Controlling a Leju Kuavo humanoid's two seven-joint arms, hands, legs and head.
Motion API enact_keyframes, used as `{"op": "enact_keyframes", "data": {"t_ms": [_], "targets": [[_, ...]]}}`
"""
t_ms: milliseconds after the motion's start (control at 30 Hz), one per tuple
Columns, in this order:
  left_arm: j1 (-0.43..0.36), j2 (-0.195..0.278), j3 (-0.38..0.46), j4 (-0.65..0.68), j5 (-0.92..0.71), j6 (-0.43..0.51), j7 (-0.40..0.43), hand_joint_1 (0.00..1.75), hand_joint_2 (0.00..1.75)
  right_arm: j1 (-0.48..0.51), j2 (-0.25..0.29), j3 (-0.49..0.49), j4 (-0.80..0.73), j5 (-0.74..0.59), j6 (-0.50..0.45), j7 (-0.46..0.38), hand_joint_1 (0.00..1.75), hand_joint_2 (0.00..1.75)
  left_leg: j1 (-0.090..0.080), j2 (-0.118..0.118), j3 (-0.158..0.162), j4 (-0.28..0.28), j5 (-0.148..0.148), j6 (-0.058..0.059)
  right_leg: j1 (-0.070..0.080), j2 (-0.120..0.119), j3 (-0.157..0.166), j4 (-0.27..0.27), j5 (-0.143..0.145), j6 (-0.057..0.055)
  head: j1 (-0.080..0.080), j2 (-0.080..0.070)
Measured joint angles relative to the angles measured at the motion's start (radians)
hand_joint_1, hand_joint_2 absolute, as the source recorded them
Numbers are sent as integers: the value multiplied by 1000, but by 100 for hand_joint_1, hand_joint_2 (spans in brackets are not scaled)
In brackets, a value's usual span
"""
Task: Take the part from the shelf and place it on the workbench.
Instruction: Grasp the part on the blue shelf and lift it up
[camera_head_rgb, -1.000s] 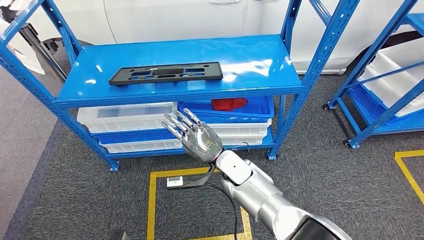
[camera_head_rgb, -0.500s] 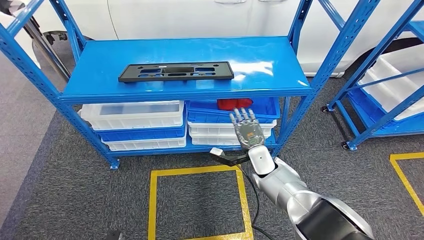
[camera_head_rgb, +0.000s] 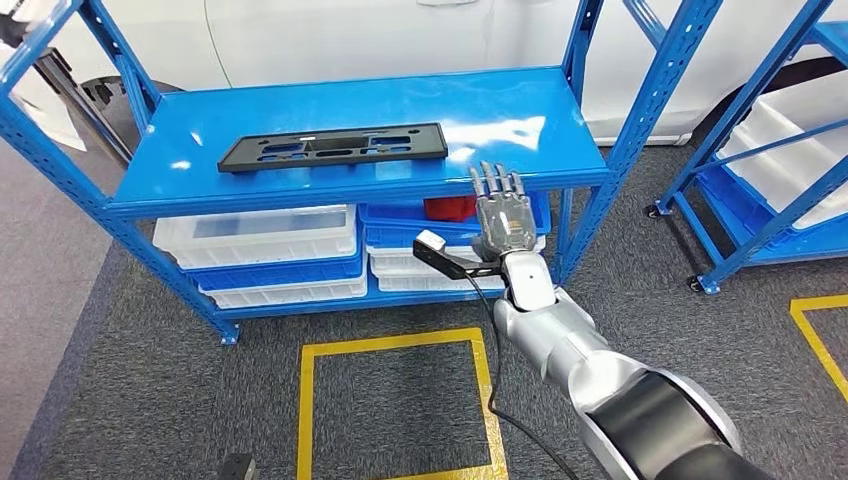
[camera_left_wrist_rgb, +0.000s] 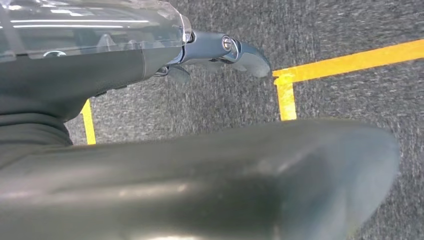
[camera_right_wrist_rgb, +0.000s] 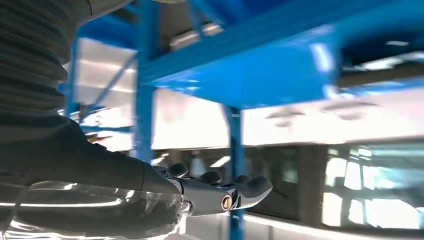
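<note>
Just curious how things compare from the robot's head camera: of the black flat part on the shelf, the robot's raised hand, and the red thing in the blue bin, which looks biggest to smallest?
1. Black part, longest by far.
2. Right hand, though it is nearer the camera, which inflates it.
3. Red thing, smallest, but partly hidden behind the shelf edge and the hand, so its full size is unsure.

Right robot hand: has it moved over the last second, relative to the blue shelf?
Yes. The right robot hand went from below the black part toward the shelf's right end.
</note>
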Motion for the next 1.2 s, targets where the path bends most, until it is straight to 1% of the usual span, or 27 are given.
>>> {"op": "enact_keyframes", "data": {"t_ms": [33,67,100,133,167,200,233,267,367,400,433,467,533,567,600,633,667,700,733,767,833,900,1033,1067,1100,1167,1200], "targets": [[1,1,0,0,-1,0,0,0,0,5,8,-10,-15,-2,-1,-26,0,175,1,0,-31,62,-22,-3,1,0,0,0,-1,-1,0,0],[2,1,0,0,-1,0,1,0,0,11,16,-21,-32,-4,-2,-50,0,175,2,0,-50,96,-26,-5,1,0,0,1,-2,-2,0,0],[3,2,0,0,-2,0,1,0,0,17,23,-32,-50,-4,-2,-68,0,175,2,0,-50,90,-10,-6,1,1,1,2,-3,-2,0,0],[3,3,1,0,-3,0,1,0,0,21,30,-41,-66,-4,-2,-79,0,175,3,0,-31,45,23,-4,1,2,3,3,-4,-1,0,0],[2,4,1,0,-3,0,1,0,0,23,36,-48,-80,-3,-2,-86,0,175,3,0,2,-27,64,-1,1,3,4,3,-6,0,0,0],[1,4,1,0,-4,0,1,0,0,23,40,-54,-91,-3,-3,-88,0,175,1,0,37,-97,91,3,3,4,6,5,-8,3,0,0],[1,5,1,0,-4,0,1,0,0,23,43,-58,-99,-3,-4,-90,0,175,-1,-1,62,-149,108,8,5,4,6,6,-9,7,0,0],[1,5,1,0,-4,0,1,0,0,23,46,-63,-106,-4,-5,-91,0,175,-3,-2,77,-179,113,14,6,4,5,6,-10,12,0,0],[2,5,1,0,-4,0,2,0,0,27,48,-71,-121,-5,-7,-98,0,175,-3,-3,80,-192,112,32,7,4,3,7,-12,27,0,0],[2,5,1,0,-5,-1,2,0,0,28,50,-74,-127,-7,-7,-114,0,175,0,-3,81,-196,115,38,6,3,-2,19,-22,32,0,0],[1,6,1,0,-6,-1,3,0,0,30,52,-80,-137,-9,-7,-141,0,175,2,-2,82,-200,117,44,6,3,-17,53,-44,36,0,0],[1,6,1,0,-7,-1,4,0,0,33,57,-87,-147,-11,-7,-177,0,175,2,0,82,-201,118,47,4,2,-42,107,-75,38,0,0],[1,7,2,0,-9,-1,5,0,0,47,73,-100,-163,-4,-7,-241,0,175,1,1,82,-201,117,50,3,2,-106,242,-134,42,0,0],[1,6,3,0,-9,-1,5,0,0,57,84,-103,-169,5,-7,-260,0,175,1,2,82,-201,117,51,2,2,-128,285,-142,43,0,0],[1,6,4,0,-10,-2,4,0,0,66,96,-104,-175,17,-7,-270,0,175,1,2,82,-200,116,50,1,2,-132,290,-131,43,0,0],[0,5,4,0,-11,-3,3,0,0,74,108,-105,-181,31,-7,-276,0,175,1,2,82,-198,115,49,-1,1,-120,261,-106,43,0,0],[0,4,5,0,-12,-4,2,0,0,80,120,-105,-187,44,-7,-278,0,175,2,1,83,-195,113,46,-2,0,-89,194,-68,41,0,0],[0,3,6,0,-14,-4,1,0,0,83,131,-105,-191,58,-7,-277,0,175,1,1,82,-191,110,43,-3,-1,-55,125,-41,38,0,0],[0,3,7,0,-17,-4,1,0,0,86,141,-104,-194,72,-7,-275,0,175,0,0,80,-186,107,38,-1,-2,-30,70,-23,35,0,0],[-1,2,8,0,-20,-5,1,0,0,92,149,-103,-195,85,-7,-271,0,175,-2,-1,78,-183,105,33,0,-3,-13,33,-14,30,0,0],[-1,2,11,0,-24,-7,2,0,0,105,159,-101,-194,106,-7,-260,0,175,-2,-1,78,-182,104,23,5,-1,-10,23,-15,20,0,0],[-1,2,12,0,-25,-9,3,0,0,114,161,-99,-193,117,-7,-252,0,175,0,-1,79,-186,105,15,7,0,-10,22,-15,14,0,0],[-1,2,13,0,-25,-10,4,0,0,115,162,-99,-192,120,-7,-250,0,175,0,-1,80,-186,105,13,7,0,-10,22,-14,12,0,0],[-1,2,14,0,-26,-11,4,0,0,115,163,-96,-190,123,-7,-244,0,175,1,-1,77,-179,98,10,5,0,-8,18,-13,8,0,0],[0,2,16,0,-27,-12,4,0,0,115,165,-93,-187,127,-7,-238,0,175,2,-1,70,-162,86,7,3,0,-6,15,-11,4,0,0],[4,1,22,0,-30,-12,4,0,0,122,169,-76,-163,143,-7,-210,0,175,4,-1,1,-12,15,-4,0,0,-3,10,-9,-5,0,0],[7,1,23,0,-32,-12,4,0,0,127,170,-64,-146,152,-7,-194,0,175,4,-1,2,-15,24,-4,1,1,-1,10,-11,-6,0,0]]}}
